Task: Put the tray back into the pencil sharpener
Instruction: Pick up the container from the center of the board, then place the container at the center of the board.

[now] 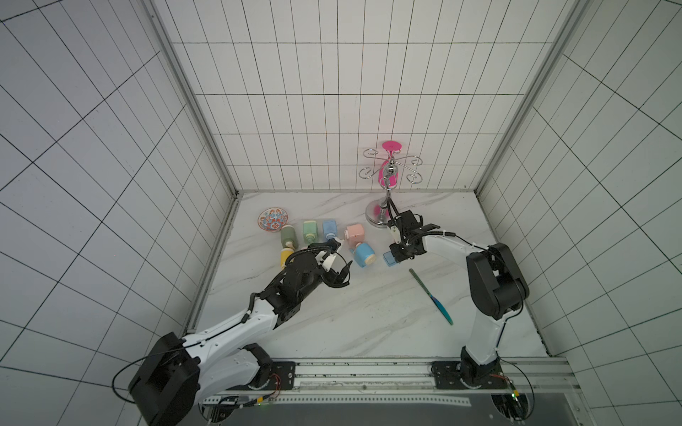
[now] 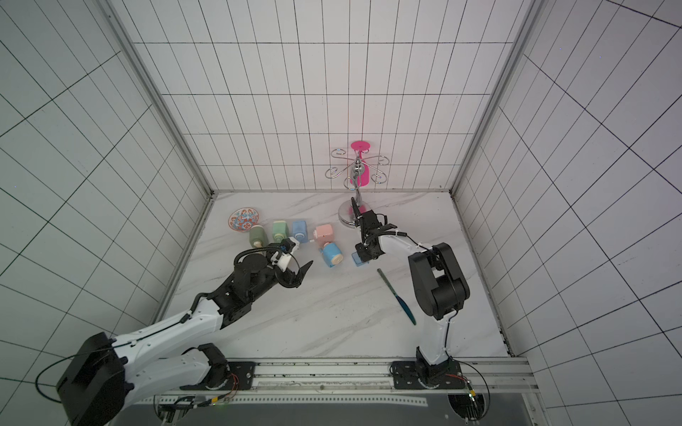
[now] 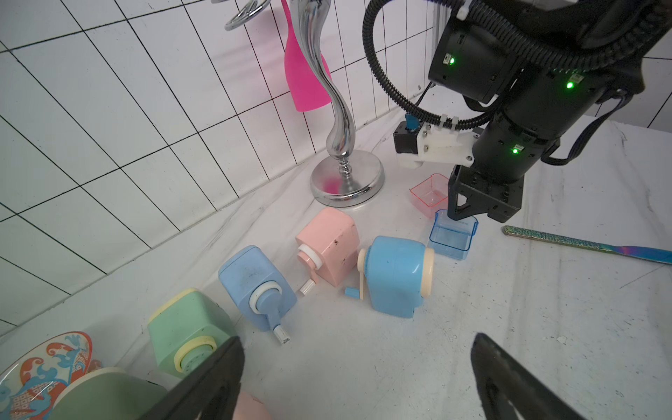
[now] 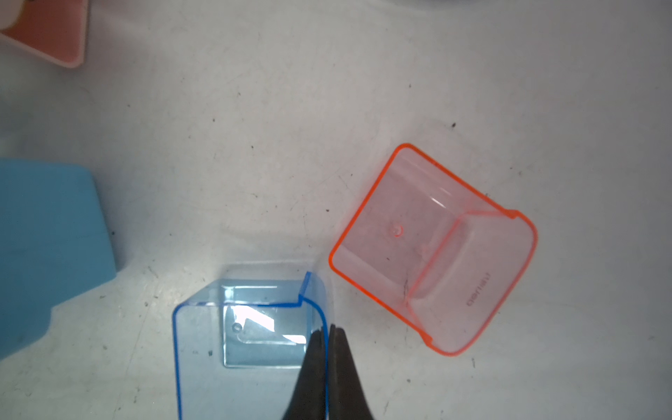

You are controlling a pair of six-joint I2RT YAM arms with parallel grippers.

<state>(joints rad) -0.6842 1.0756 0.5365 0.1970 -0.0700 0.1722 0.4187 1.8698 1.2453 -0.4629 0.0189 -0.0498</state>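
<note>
A clear blue tray (image 4: 247,349) stands on the marble table (image 1: 369,324), and my right gripper (image 4: 329,329) is shut on one of its side walls, one finger inside and one outside. Both top views show the tray (image 1: 388,259) (image 2: 358,258) under that gripper. A blue pencil sharpener (image 1: 363,254) (image 3: 394,276) with a cream crank lies on its side just left of the tray, apart from it. My left gripper (image 3: 358,343) (image 1: 341,274) hovers open and empty in front of the sharpeners.
A clear orange tray (image 4: 432,251) sits beside the blue one. A pink sharpener (image 1: 355,234), another blue one (image 1: 329,229), green (image 1: 310,230), olive (image 1: 288,236) and yellow (image 1: 286,256) ones lie in a cluster. A patterned plate (image 1: 273,220), chrome stand (image 1: 382,215) and iridescent knife (image 1: 431,297) are nearby.
</note>
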